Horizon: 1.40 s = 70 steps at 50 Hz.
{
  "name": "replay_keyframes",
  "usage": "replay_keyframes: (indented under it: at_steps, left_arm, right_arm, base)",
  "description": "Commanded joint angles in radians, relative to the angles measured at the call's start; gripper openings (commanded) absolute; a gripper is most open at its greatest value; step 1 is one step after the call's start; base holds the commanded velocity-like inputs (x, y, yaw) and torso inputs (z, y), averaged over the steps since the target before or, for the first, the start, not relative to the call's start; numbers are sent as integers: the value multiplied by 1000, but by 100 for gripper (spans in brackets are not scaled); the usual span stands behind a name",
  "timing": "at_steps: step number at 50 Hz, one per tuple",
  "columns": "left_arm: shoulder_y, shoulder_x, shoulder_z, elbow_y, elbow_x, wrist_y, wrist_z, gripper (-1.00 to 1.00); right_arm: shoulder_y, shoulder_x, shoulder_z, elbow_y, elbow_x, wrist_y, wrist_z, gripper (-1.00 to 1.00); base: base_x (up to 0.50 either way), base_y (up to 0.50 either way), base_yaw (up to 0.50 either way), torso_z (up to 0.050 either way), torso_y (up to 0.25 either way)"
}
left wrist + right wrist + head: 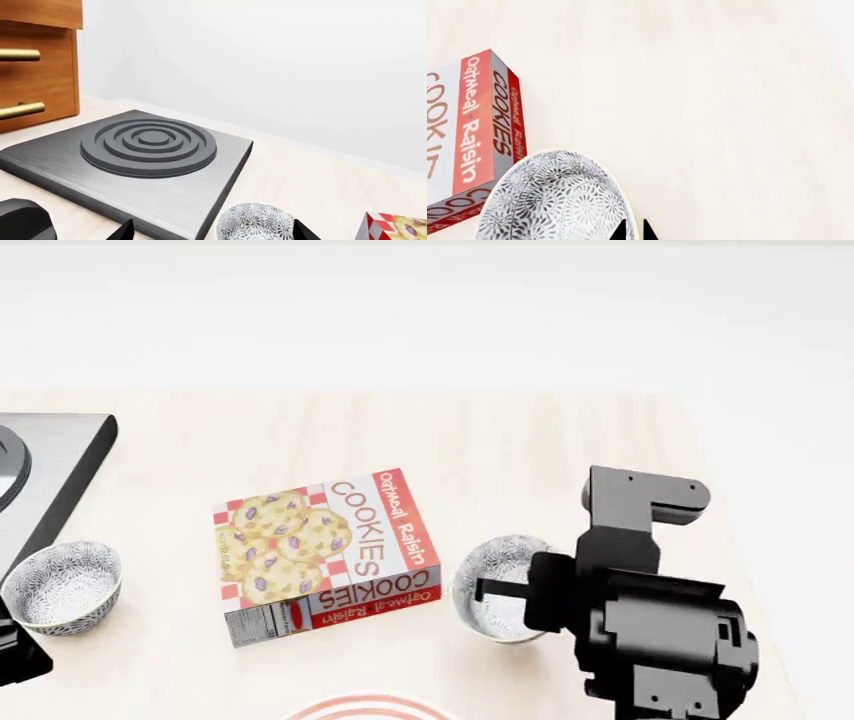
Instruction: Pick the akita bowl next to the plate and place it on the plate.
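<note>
The right gripper [632, 231] pinched the akita bowl [501, 585] rim narrowly beside the cookie box; that thin rim grip risked slipping before the plate [370, 706]

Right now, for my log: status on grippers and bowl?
Left gripper open beside other bowl. Right gripper on akita bowl rim, grip unclear. Plate near, cookie box beside.

Plate [370, 707] barely peeks in, cut by the head view's bottom edge; right arm covers the akita bowl's [499, 585] right side.
</note>
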Motion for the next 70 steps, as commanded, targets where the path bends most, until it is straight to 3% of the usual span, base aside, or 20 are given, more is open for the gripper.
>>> replay_keyframes:
  at_steps: [1,14,24,29,32,44,57,70]
  left_arm:
    - [3,-3,2,11,-5,-8,-6,100]
    - [3,-4,5,8,-7,-4,-8,100]
    - [6,-6,9,16,-7,-7,-13,100]
    - [5,-7,9,15,-7,-6,-14,100]
    - [4,-8,10,10,-7,-2,-13,100]
    - [7,-9,14,20,-8,-8,-20,100]
    - [3,-8,16,0,-8,8,-16,100]
    - [4,-12,18,6,-13,4,-19,100]
  right_arm:
    - [-109,4,-43,-417,0,195,-7,-100]
    - [-106,12,-90,-722,15,409,-14,-100]
    - [-82,-2,-45,-886,84,608,8,-100]
    - [-85,168,-56,-829,827,607,694,-100]
    - [-86,186,-41,-801,1186,605,833,-100]
    - [-110,249,-71,-721,1653,591,1121,-100]
    - [-142,263,-127,-678,1817,551,1147,-100]
    - [-172,255,-172,-678,1799,528,1074,-100]
  base:
    - [0,0,0,0,0]
    - [0,0,0,0,1]
    - [0,0,0,0,0]
    - [0,0,0,0,0]
    - [0,0,0,0,3]
    - [0,0,0,0,0]
    - [0,0,0,0,0]
    - [0,0,0,0,1]
